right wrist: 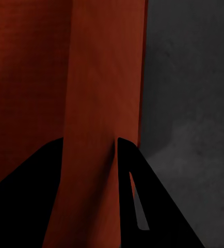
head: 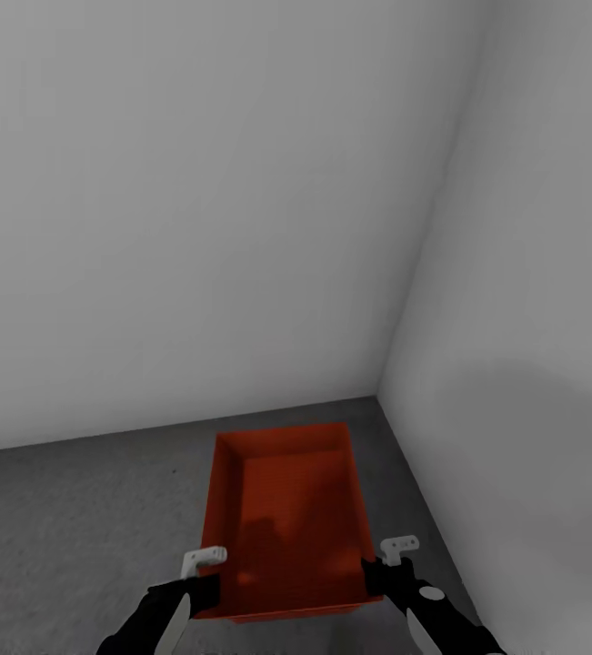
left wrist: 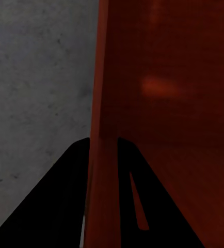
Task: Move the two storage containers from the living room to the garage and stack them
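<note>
one orange-red storage container [head: 291,518] hangs between the two grippers over the dark grey speckled floor [head: 77,528], close to the corner where two plain white walls [head: 195,182] meet; this looks like the garage. whether its base touches the floor or sits just above it i cannot tell. the left gripper [head: 203,571] is clamped on the left long wall near the robot-side end, and the left wrist view shows that wall [left wrist: 104,155] pinched between the dark fingers [left wrist: 55,206]. the right gripper [head: 388,564] is closed on the opposite long wall, and the right wrist view shows that wall [right wrist: 99,155] held between its fingers [right wrist: 138,206] with floor [right wrist: 194,103] beside it.

the bin looks light, stiff and lidless, with thin, slightly tapered walls, so pinching the rim on both long sides seems the sensible hold. smooth plastic may slip or tilt forward, since both grips sit near the robot-side end and the far end overhangs. it should be kept level and lowered slowly. no second container shows on the floor, so this one probably becomes the bottom of the stack.
</note>
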Available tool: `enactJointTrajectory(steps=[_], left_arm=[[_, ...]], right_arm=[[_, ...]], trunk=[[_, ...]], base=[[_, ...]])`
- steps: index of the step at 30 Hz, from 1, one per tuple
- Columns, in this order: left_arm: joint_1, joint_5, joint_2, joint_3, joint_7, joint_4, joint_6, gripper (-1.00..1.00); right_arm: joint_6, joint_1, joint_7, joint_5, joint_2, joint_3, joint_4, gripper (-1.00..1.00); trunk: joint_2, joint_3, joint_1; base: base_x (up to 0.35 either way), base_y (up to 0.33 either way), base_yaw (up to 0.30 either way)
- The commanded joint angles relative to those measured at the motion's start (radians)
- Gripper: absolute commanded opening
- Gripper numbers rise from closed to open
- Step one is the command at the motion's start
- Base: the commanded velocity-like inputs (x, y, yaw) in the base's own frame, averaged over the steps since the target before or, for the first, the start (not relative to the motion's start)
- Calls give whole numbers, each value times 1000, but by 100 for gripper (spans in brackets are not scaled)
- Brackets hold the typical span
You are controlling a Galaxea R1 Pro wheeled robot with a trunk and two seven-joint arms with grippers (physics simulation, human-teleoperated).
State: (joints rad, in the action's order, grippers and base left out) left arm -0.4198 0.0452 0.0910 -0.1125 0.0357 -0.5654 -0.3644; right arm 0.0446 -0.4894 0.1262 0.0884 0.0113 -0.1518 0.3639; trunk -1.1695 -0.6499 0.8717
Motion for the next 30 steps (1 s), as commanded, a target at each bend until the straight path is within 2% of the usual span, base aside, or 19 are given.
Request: enactJointTrajectory(steps=[1, 30], left_arm=[[-1, -24, -14, -6, 27, -31, 35, -100], [-1, -24, -14, -6, 27, -31, 35, -100]], right_arm=[[4, 0, 30, 11, -1, -31, -3, -100], [4, 0, 30, 13, -1, -31, -3, -100]], trunk=[[-1, -3, 0], [-1, -8, 0]], base=[[0, 0, 0], [0, 0, 0]])
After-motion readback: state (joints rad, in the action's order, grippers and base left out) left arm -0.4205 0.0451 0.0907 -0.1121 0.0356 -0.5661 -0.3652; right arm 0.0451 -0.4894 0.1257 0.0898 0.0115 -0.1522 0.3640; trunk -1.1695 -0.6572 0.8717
